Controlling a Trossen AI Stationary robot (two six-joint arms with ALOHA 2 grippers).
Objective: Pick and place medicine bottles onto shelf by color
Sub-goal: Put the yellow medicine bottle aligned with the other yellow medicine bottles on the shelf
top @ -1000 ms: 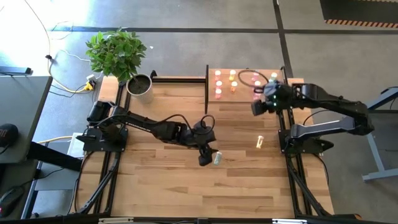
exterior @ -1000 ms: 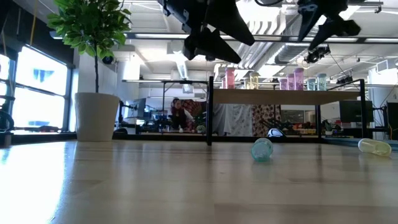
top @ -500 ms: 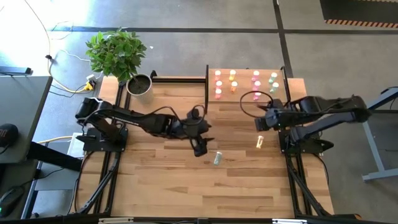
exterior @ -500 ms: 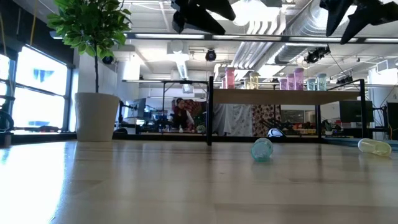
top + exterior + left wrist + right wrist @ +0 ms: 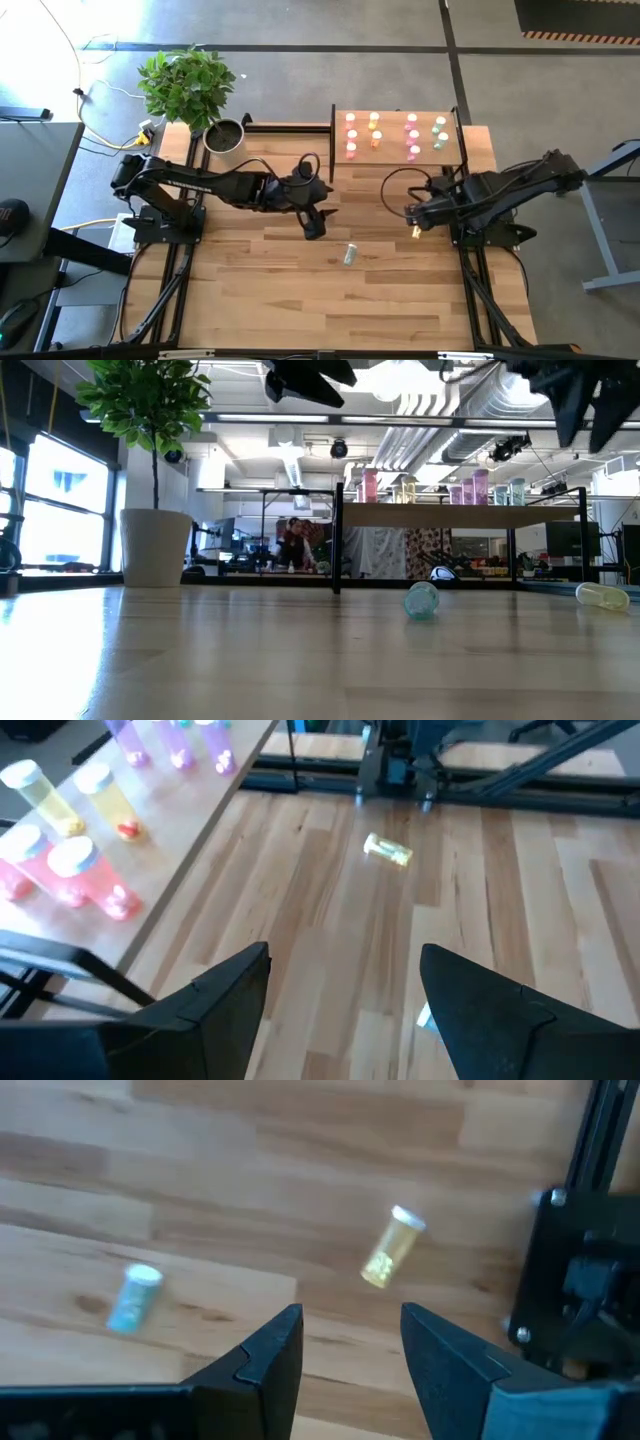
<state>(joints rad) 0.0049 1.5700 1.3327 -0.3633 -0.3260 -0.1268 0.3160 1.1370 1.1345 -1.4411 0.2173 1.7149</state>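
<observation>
Ten bottles (image 5: 378, 135) stand on the shelf (image 5: 395, 159) at the top middle of the high view: three pink ones at its left end, two yellow-orange ones, three more pink ones, then two pale green ones. Two more lie on their sides on the worktop (image 5: 260, 290). A pale green bottle (image 5: 349, 255) lies near the middle, and a yellow bottle (image 5: 415, 231) lies to its right.

A second ago the left hand (image 5: 312, 229) was well above the green bottle. Now it has pulled back up and to the left and is empty, its fingers partly apart. The right hand (image 5: 413, 214) was up at the right end of the shelf. Now it has come down and hangs well above the yellow bottle, fingers partly apart, with nothing between them. Neither lying bottle has moved.

A potted plant (image 5: 190, 88) stands at the upper left corner of the worktop. A thin black panel (image 5: 332, 140) stands along the shelf's left side. A black cable (image 5: 395, 180) loops over the worktop between the shelf and the right hand. In the low view, a person (image 5: 292, 543) is far off in the room behind.
</observation>
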